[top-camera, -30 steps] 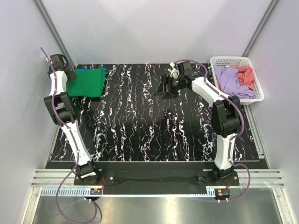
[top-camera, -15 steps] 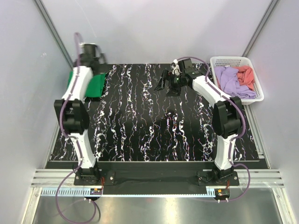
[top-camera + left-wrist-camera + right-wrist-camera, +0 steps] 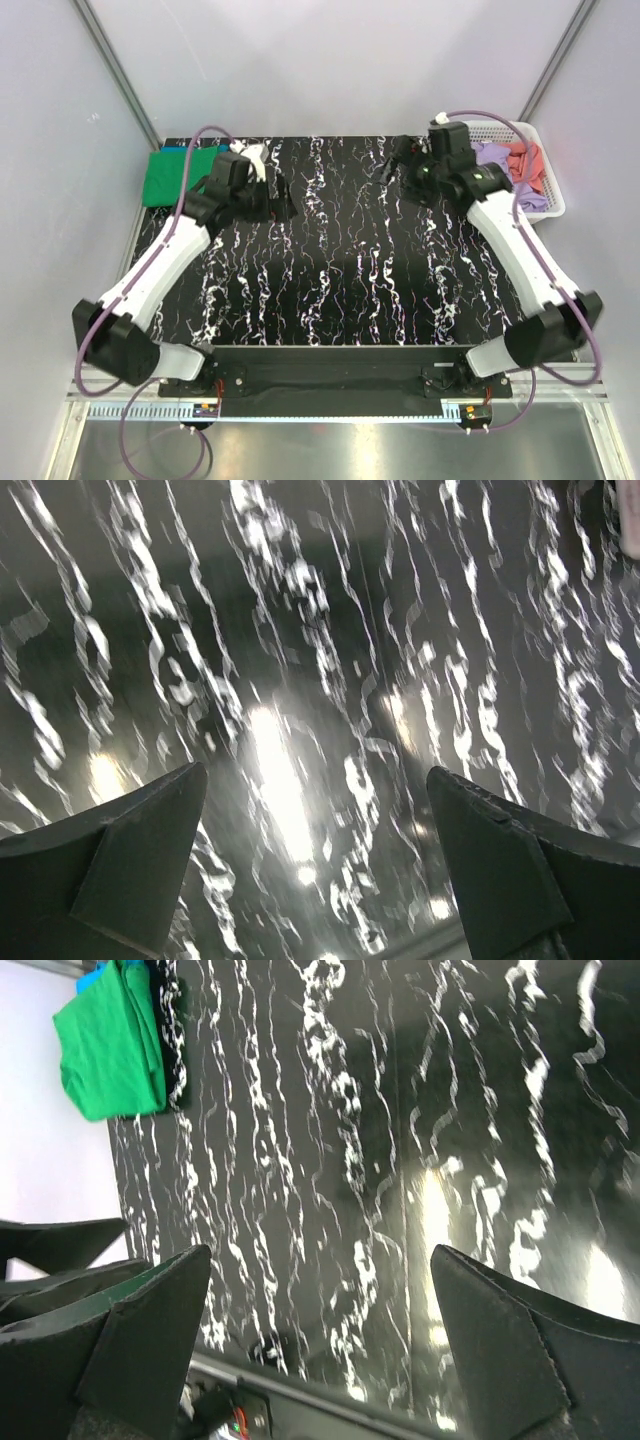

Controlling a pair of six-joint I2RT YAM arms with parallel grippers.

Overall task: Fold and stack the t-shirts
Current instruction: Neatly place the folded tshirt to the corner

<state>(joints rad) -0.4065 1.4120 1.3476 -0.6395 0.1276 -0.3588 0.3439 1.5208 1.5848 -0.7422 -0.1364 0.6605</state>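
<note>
Far-left corner: green t-shirt (image 3: 172, 180), folded flat, lying partly past the left edge of the black, white-veined table (image 3: 330, 290); a sliver of teal-blue cloth (image 3: 93, 976) shows at its edge

Left gripper (image 3: 281, 194) – just right of the green t-shirt, over bare tabletop; fingers spread wide, nothing between them

Right gripper (image 3: 400, 165) – far side, right of centre, over bare tabletop; fingers parted wide, empty

White lattice basket (image 3: 550, 165) – beside the table's far-right corner; holds a crumpled lilac t-shirt (image 3: 492, 156) and a coral t-shirt (image 3: 524, 160), the coral lying on the lilac
</note>
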